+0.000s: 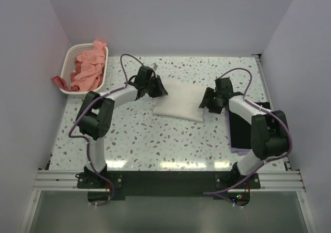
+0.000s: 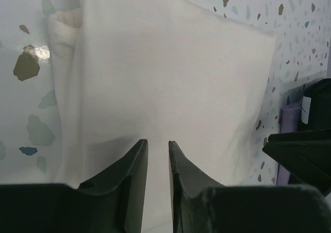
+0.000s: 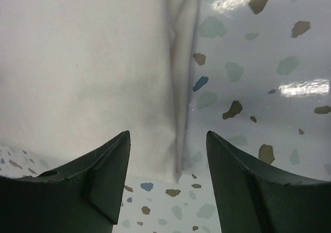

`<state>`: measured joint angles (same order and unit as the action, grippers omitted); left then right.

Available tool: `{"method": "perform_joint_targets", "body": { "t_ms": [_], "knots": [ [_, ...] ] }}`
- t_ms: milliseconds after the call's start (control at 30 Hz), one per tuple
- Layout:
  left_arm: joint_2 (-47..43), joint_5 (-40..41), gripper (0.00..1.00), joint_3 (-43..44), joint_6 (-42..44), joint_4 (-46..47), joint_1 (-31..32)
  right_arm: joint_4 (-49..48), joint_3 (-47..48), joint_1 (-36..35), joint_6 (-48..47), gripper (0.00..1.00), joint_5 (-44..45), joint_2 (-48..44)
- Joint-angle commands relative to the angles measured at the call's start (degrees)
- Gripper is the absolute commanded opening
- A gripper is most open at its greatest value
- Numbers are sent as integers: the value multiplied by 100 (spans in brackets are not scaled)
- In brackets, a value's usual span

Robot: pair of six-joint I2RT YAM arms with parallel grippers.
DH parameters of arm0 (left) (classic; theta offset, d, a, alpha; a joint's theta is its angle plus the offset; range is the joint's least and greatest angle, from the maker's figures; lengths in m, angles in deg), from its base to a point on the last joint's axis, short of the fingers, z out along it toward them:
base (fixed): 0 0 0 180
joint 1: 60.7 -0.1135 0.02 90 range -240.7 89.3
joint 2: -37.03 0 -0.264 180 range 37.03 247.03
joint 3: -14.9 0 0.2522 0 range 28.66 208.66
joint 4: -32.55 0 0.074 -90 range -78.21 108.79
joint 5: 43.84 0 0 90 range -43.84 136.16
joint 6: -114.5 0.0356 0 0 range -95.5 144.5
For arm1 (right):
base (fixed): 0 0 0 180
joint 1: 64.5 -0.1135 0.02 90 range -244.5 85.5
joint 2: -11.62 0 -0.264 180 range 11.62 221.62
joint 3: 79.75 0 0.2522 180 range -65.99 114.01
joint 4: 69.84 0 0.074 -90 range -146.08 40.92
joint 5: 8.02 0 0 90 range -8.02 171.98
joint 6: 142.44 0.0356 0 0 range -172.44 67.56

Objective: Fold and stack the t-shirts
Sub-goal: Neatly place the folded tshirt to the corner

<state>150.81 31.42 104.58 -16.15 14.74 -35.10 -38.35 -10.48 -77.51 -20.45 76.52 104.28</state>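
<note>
At the left gripper (image 2: 158, 151), the two fingers are held a narrow gap apart, and no cloth is seen caught between them. They are positioned directly over the cream-white t-shirt (image 1: 178, 105), near its left edge. Whether the tips touch the fabric cannot be told.

At the right gripper (image 3: 168, 137), the fingers are spread wide and nothing is gripped. The right edge of the same shirt, where folded layers are seen lying one on another, falls between them. One fingertip is placed over cloth, the other over the bare table (image 1: 155, 140).

The cream-white t-shirt is laid flat as a folded rectangle at the centre of the speckled table, between the two grippers. In the left wrist view a hemmed band is seen protruding from under the fold on one side.

A black t-shirt (image 1: 239, 130) is laid folded at the right edge of the table and is partly covered by the right arm (image 1: 265, 132). It rests on a lilac t-shirt (image 1: 238, 150), of which only a narrow strip is shown along the near edge.

A white perforated basket (image 1: 69, 56) is placed at the far left corner. The salmon-pink t-shirts (image 1: 89, 67) are heaped in it unfolded, and one part is draped over the rim.
</note>
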Motion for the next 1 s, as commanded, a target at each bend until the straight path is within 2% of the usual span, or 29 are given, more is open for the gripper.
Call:
{"method": "perform_joint_targets", "body": {
  "t_ms": [0, 133, 367, 667, 900, 967],
  "knots": [
    [-136, -125, 27, 344, 276, 1, 243, -235, 303, 334, -35, 65, -43, 155],
    [-49, -143, 27, 309, 215, 45, 646, -543, 417, 388, -114, 76, -149, 340],
    [496, -275, 27, 564, 153, 168, 1113, -710, 734, 370, -140, 76, -88, 876],
    [989, -292, 25, 740, 136, 142, 1324, -587, 839, 54, 0, 71, 501, 1289],
    [901, -213, 25, 836, 241, 10, 1333, -482, 1041, -70, 132, 61, 764, 1632],
    [901, -213, 25, 854, 250, -16, 1342, -473, 1085, -70, 150, 55, 791, 1676]
  ]
}}
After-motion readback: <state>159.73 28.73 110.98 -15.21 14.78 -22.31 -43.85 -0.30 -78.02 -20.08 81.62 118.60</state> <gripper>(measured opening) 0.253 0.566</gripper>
